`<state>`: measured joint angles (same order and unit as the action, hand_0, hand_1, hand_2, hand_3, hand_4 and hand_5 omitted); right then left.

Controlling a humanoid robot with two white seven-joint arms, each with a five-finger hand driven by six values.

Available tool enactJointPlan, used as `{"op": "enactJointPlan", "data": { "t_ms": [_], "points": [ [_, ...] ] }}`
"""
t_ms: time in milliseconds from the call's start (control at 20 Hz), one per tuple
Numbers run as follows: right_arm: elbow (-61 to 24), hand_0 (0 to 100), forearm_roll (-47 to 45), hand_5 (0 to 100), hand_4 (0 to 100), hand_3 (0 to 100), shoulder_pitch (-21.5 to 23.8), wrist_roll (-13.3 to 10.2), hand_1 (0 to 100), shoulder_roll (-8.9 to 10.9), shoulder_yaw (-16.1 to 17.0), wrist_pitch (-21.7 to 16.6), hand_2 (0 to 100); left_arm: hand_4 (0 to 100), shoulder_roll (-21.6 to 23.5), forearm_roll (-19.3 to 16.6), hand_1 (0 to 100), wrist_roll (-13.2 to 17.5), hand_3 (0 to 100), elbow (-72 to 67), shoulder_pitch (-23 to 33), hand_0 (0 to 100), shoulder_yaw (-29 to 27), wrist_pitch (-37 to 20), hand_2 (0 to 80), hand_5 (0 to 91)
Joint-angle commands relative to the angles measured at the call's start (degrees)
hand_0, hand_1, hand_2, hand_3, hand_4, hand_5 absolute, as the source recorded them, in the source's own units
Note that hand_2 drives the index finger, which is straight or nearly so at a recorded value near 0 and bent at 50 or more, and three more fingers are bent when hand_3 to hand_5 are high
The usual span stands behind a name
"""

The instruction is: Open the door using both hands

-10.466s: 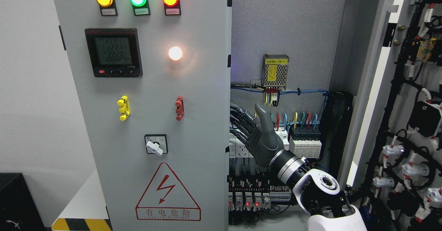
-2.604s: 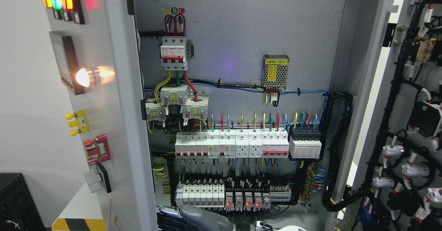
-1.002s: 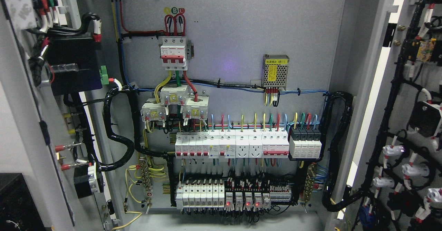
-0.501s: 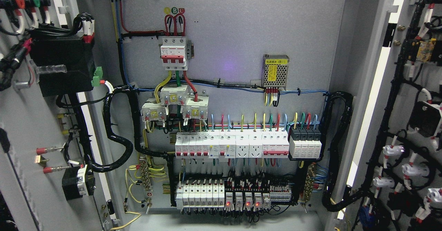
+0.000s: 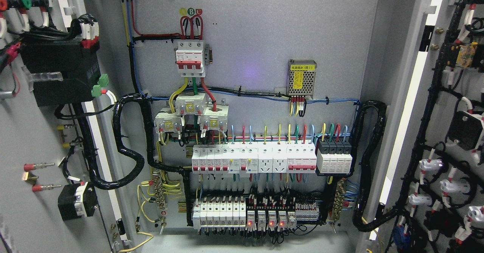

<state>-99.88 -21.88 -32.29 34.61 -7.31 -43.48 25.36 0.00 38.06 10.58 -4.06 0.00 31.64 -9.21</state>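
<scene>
Head view shows me no hand at all, so I cannot tell if the fingers are apart or together. The left door (image 5: 34,139) is swung wide, its back side facing me and cut off at the edge. The right door (image 5: 446,132) is open too. Between them are white switches (image 5: 253,158) and a thick black cable (image 5: 128,139).

Grey back panel (image 5: 257,37) of an open electrical cabinet. Mounted on it: a red-and-white breaker (image 5: 190,58) at upper left, a small mesh-covered power supply (image 5: 301,78) to its right, a row of white breakers (image 5: 253,158) across the middle, and a lower row of relays (image 5: 245,215).
</scene>
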Motion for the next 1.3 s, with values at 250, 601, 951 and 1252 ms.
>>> {"op": "enactJointPlan", "data": {
  "t_ms": [250,601,951,1252],
  "points": [
    [0.7,0,0.2,0,0,0,-0.2,-0.1,0,-1.21,-1.6,0.0,0,0,-0.1,0.0,0,0.2,0,0.0,-0.8,0,-0.1,0.0,0.0,0.0],
    [0.5,0,0.2,0,0,0,0.5,-0.1,0,1.50,3.8,-0.1,0,0,-0.1,0.0,0,0.2,0,0.0,-0.8,0,0.0,0.0,0.0,0.0],
    [-0.7,0,-0.5,0,0,0,2.8,0.0,0,8.00,10.3,-2.1,0,0,-0.1,0.0,0,0.2,0,0.0,-0.8,0,0.0,0.0,0.0,0.0],
    [-4.5,0,-0.5,0,0,0,10.0,-0.1,0,11.00,13.1,-13.2,0,0,-0.1,0.0,0,0.2,0,0.0,-0.8,0,0.0,0.0,0.0,0.0]
  ]
}}
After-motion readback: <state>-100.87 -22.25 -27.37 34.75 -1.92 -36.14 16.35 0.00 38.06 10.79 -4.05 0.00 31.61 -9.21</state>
